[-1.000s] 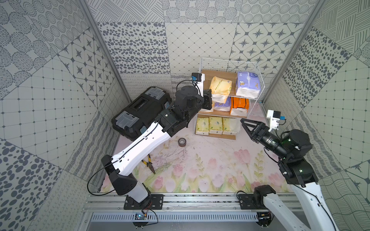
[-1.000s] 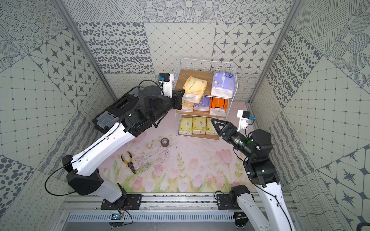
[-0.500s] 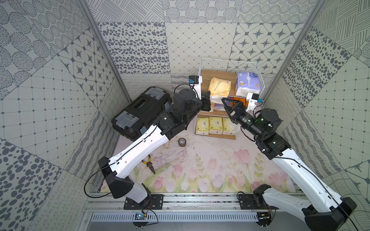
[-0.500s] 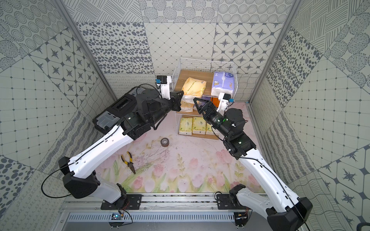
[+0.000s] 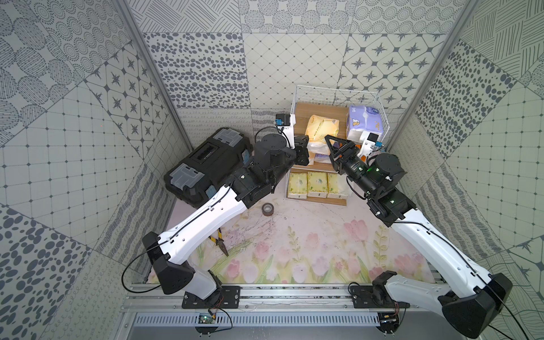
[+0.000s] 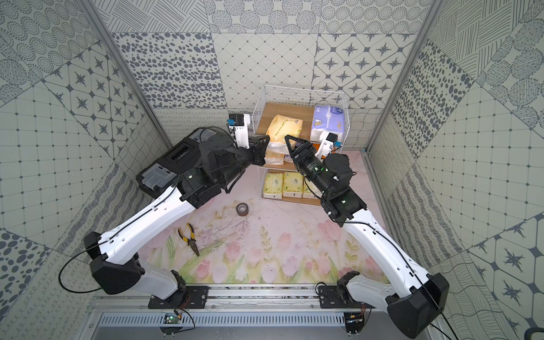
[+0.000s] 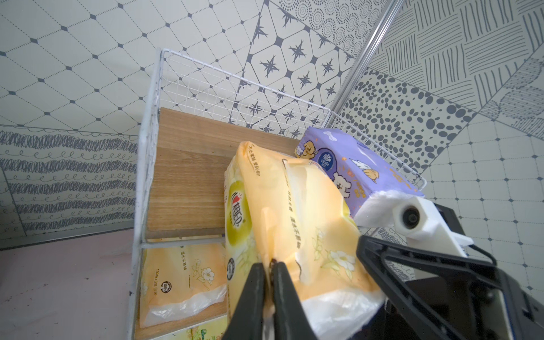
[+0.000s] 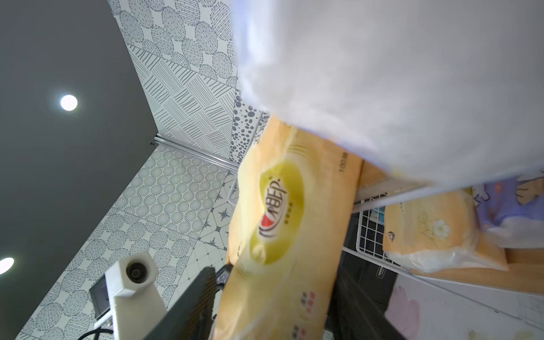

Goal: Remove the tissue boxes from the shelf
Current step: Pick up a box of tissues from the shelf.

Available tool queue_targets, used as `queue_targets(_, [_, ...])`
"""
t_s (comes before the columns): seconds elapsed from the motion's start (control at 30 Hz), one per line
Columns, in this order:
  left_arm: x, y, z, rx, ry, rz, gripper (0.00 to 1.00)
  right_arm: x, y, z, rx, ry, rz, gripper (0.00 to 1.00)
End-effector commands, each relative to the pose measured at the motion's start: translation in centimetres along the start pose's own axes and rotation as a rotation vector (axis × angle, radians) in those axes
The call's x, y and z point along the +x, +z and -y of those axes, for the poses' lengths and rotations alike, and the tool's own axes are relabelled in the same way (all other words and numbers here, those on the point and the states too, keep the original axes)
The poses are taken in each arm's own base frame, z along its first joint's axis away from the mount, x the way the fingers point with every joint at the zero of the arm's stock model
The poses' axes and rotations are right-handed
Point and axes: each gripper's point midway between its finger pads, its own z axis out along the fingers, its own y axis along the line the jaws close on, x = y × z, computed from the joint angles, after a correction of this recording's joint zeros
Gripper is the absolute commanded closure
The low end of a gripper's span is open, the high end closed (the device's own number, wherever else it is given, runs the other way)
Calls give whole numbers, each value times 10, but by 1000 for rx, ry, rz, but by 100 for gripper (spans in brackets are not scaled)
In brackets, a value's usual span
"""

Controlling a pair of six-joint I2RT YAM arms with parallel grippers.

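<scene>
The shelf [image 5: 303, 109] stands at the back, a white wire rack with wooden boards. On its top board a pale orange tissue pack [image 5: 321, 129] [image 7: 294, 206] overhangs the front edge, beside a lavender pack [image 5: 365, 119] [image 7: 353, 164]. My left gripper [image 7: 268, 265] [image 5: 303, 147] is shut on a fold of the pale orange pack's wrapper. My right gripper [image 8: 276, 276] [image 5: 331, 144] is still closing round the same pack [image 8: 279, 206], a finger on each side. A second pale orange pack [image 7: 182, 273] lies on the middle board. Three yellow-green packs [image 5: 316, 184] fill the bottom board.
A big black toolbox [image 5: 206, 164] sits left of the shelf, under my left arm. A brown tape roll [image 5: 267, 209] and yellow-handled pliers [image 6: 190, 240] lie on the floral mat [image 5: 294, 250]. Patterned walls close in on three sides.
My right arm swung in from the right side to the shelf front, and its jaws narrowed round the pale orange pack. My left gripper stayed at that pack's front.
</scene>
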Motion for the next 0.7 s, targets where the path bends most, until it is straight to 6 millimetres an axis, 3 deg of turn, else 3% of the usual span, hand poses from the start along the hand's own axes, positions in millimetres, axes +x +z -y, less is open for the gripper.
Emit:
queue_targets(0.0, [-16,-8,9,47,-28,56,72,-7,-3,-28,-82,7,25,45])
queue_targets(0.17, [-23,-22,15,89,-44,69,34,-6,-10,-30,-90,2,17,61])
queue_targets(0.27, [-30,-38,17,119,-67,80,25,-4,-14,-32,-97,-11,6,70])
queue_targets(0.5, [-46,-91,1,113,-137,138,17,9,-28,-43,-137,-74,-68,83])
queue_targets(0.67, [-30,-130,-36,16,-192,144,17,31,-47,-45,-160,-136,-180,87])
